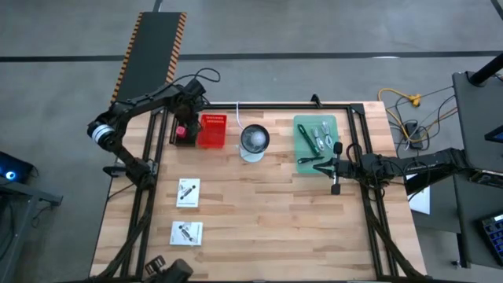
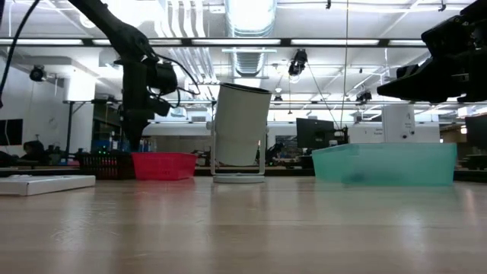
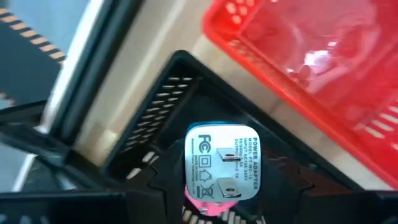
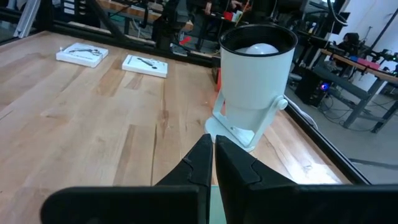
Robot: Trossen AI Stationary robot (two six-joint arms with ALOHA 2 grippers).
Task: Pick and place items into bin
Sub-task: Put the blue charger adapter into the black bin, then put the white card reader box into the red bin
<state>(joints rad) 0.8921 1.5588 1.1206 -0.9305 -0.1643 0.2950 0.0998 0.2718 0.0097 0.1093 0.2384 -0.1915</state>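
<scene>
I hold my left gripper (image 3: 214,205) clamped on the adapter (image 3: 221,163) above the black bin (image 3: 168,112), ready to drop; my right gripper (image 4: 213,163) waits shut, empty, by the green tray (image 1: 315,140).

The only readable print stands on the flat white face of a small white plug-in power adapter (image 3: 221,168), seen in the left wrist view between dark fingers. At the upper left of that face is the "FC" mark; beside it, in small dark capitals, the heading reads "POWER ADAPTER". Under the heading run lines of finer print that appear to begin with "MODEL", "INPUT" and "OUTPUT", but their values are too small to make out. Below the mark sit small square and triangular outline symbols, next to the two metal prongs. No other view shows writing that can be read.
</scene>
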